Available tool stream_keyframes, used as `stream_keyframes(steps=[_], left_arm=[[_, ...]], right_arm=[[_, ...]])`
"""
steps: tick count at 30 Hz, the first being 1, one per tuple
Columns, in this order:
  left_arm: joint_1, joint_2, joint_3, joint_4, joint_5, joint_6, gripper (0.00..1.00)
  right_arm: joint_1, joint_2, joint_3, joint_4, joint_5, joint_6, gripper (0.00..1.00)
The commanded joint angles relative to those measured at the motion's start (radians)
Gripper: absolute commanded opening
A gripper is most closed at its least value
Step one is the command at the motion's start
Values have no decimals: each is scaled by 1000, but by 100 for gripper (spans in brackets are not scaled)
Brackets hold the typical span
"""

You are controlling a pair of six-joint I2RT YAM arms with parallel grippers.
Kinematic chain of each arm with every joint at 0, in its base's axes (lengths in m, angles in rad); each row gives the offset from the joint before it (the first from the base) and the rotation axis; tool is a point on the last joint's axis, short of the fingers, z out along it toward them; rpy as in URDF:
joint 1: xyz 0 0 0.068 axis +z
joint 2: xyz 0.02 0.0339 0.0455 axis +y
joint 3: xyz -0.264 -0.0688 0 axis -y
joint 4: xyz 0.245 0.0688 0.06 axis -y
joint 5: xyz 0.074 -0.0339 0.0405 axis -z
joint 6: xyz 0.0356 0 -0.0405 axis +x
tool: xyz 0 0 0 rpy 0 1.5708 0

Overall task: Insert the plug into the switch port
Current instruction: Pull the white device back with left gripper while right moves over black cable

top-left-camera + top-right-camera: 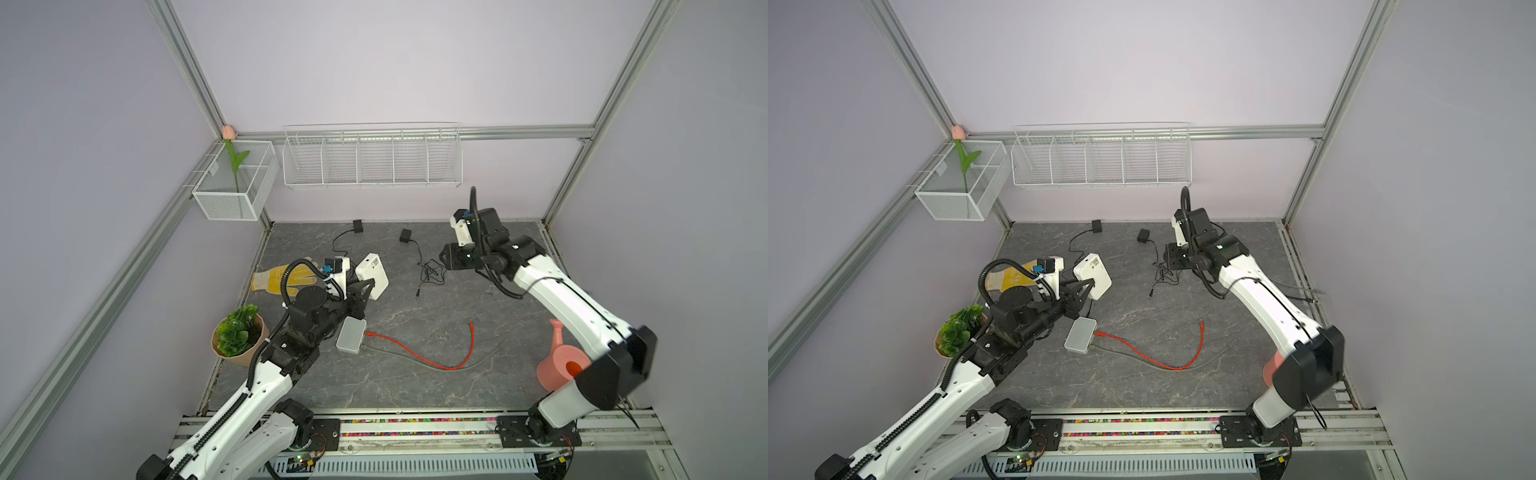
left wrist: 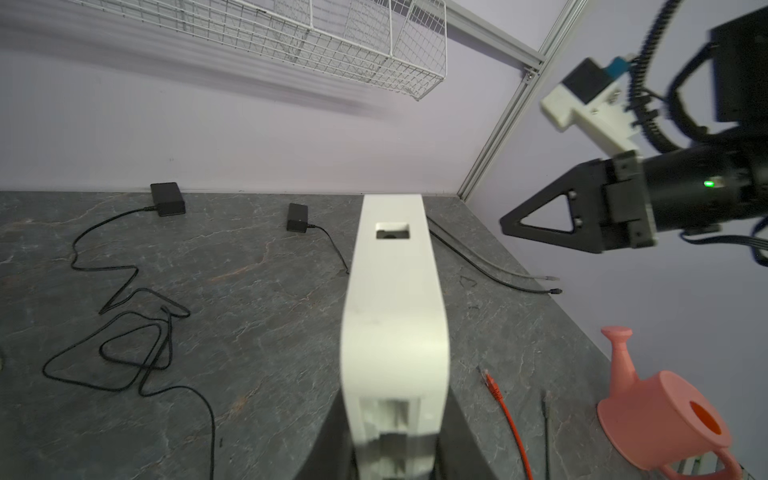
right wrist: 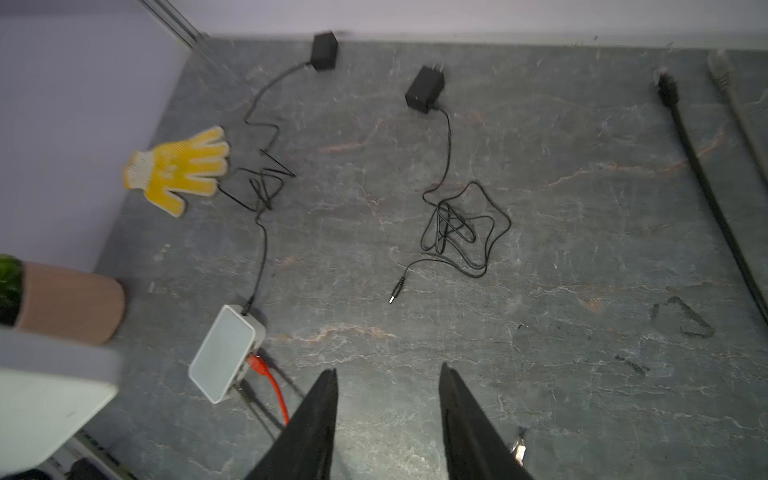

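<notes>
Switch [image 1: 372, 269] held, plug [image 3: 397, 291] not yet picked.
L fingers [image 2: 465, 449] clamp switch aloft; R fingers [image 3: 316, 415] part-open, empty, near plug. Next, prob.: drop, pinch plug, align w/ port [image 2: 392, 231].

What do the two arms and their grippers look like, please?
The left arm and right arm have white shells with black joints. A ribbed black cable loops over each wrist to a white camera mount with a blue connector. The left gripper and right gripper are black. Their fingers are pointed triangles with a triangular cut-out. A green light glows on the right wrist.
</notes>
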Motion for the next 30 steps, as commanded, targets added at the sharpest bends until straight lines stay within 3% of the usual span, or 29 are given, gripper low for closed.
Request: stream_keyframes(steps=[1,3,6,22,30], left_arm=[[2,-46,-42,-69,-33,26,0],[2,-99,-65,-80,-39,19,0],[1,-139,-87,-98,-47,11,0],[2,-154,-124,-88,-46,-4,0],[2,-202,-146,-110,-62,-8,0]], right_arm=[[22,117,3,-102,51,20,40],[23,167,-6,-66,42,55,40],[29,265,32,-56,8,105,50],[78,555,226,-27,47,196,45],[91,619,280,-63,111,210,42]])
